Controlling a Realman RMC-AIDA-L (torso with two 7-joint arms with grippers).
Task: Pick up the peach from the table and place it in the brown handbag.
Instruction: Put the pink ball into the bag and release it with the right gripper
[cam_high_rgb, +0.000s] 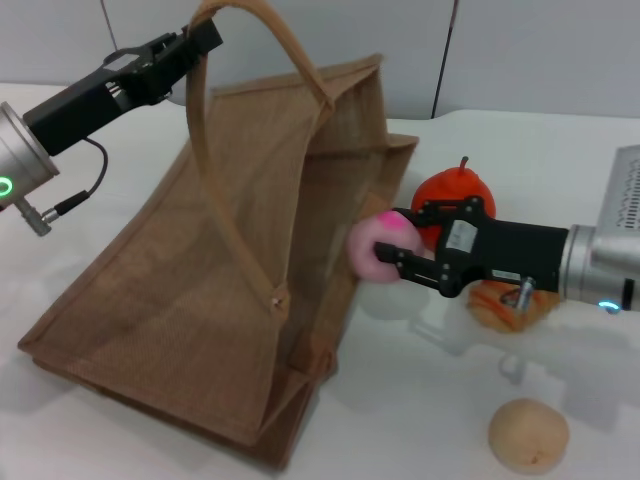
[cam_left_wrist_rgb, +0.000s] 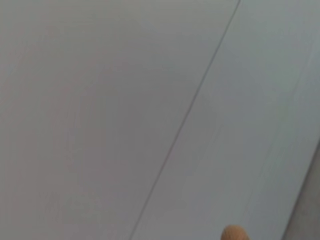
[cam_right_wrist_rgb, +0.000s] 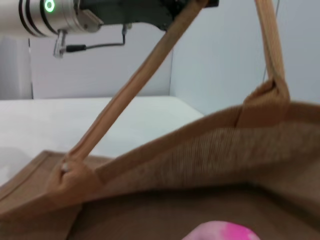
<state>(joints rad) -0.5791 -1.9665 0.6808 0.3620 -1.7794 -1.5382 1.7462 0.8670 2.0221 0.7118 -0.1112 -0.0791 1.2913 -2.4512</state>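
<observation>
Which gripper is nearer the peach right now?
Right. The right gripper is shut on the peach, holding it at the brown handbag opening. The left gripper is far off, up at the bag's handle.

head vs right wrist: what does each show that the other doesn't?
Head view only: the right tool shut on the peach at the bag's open side, plus the orange fruit and tan ball. Right wrist only: a close look along the opening's rim. Both: the brown handbag, its handle held up by the left tool, and the peach.
</observation>
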